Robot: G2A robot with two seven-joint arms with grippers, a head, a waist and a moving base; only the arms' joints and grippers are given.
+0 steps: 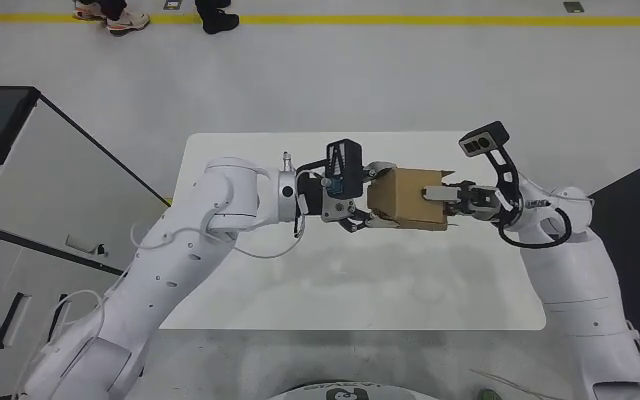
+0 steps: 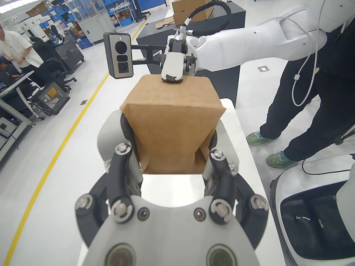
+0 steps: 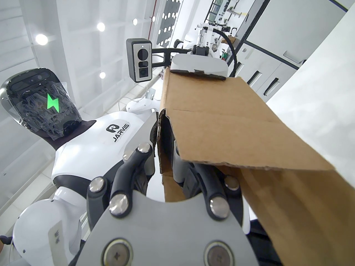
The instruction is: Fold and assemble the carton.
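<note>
The brown carton [image 1: 408, 198] is held over the middle of the white desk [image 1: 300, 290], a little toward its far edge, with one arm at each end. Its underside does not touch the desk.

The left claw [image 1: 376, 197] comes in from the left. It is spread wide and its two fingers [image 2: 111, 137] are pressed against opposite side walls of the carton [image 2: 172, 123], so the box sits squarely between them. An end flap on that side hangs partly open toward the claw's palm.

The right claw [image 1: 452, 196] meets the carton from the right. In the left wrist view it [image 2: 172, 78] bites on the far edge of the box. In the right wrist view the claw [image 3: 165, 153] is nearly shut, pinching a single cardboard panel between its fingers [image 3: 145, 150]. From that panel a broad flap of the carton [image 3: 222, 117] folds out over the claw. The pale tip of one of the left claw's fingers [image 3: 198, 67] lies on the opposite end of the box.
</note>
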